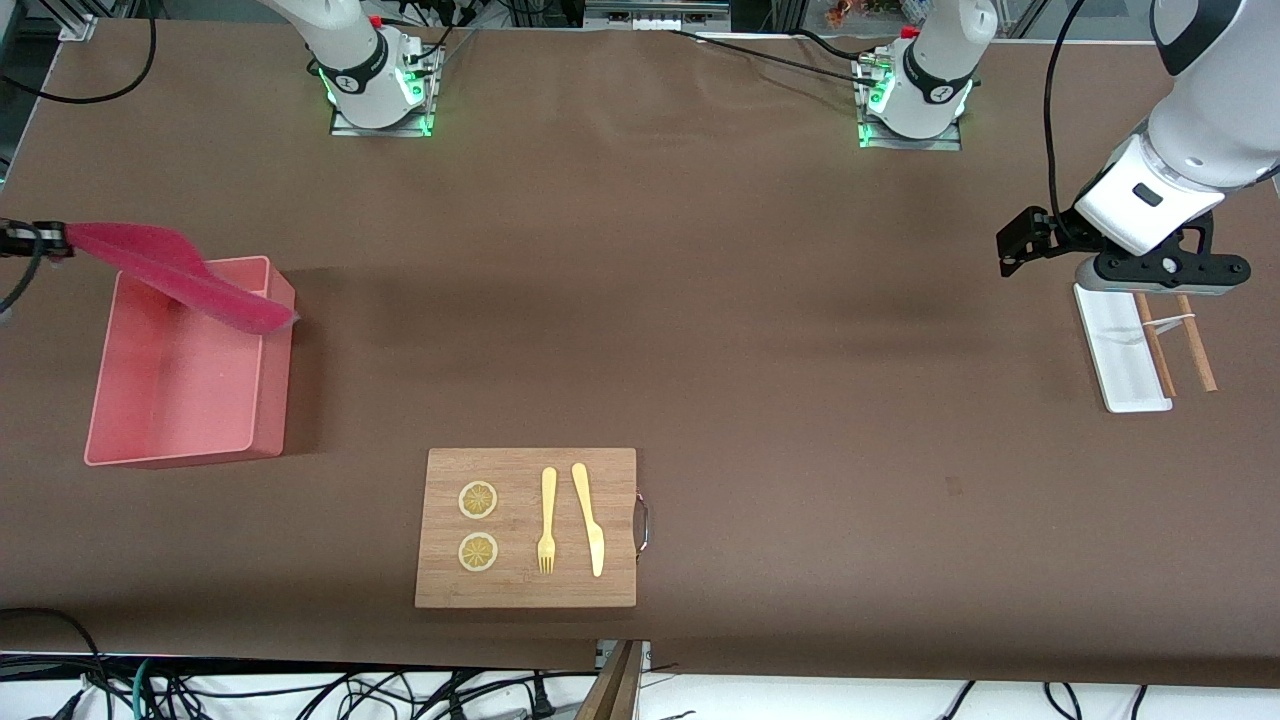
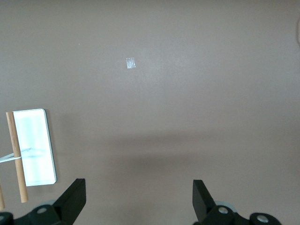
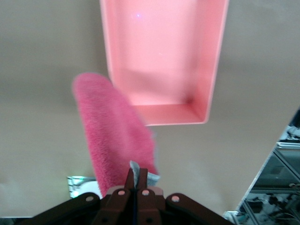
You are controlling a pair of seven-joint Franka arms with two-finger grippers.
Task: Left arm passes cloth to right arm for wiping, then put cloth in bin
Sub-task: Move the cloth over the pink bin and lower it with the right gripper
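Here the brown table (image 1: 700, 330) carries the bin (image 1: 185, 400), salmon-pink with low walls, toward the right arm's end. The right gripper (image 3: 136, 180) hangs in the air over that end, jaws pressed together and pinching one edge of the cloth (image 1: 175, 272); from the jaws the raspberry-pink cloth trails out over the bin's rim and interior. The wooden cutting board (image 1: 527, 528), nearer the front camera, bears two lemon slices (image 1: 478, 526), a fork (image 1: 547, 520) and a knife (image 1: 589, 518). The left gripper (image 2: 139, 199) waits with jaws spread and empty, over bare table just beside the white tray (image 1: 1120, 350) and wooden sticks (image 1: 1175, 345).
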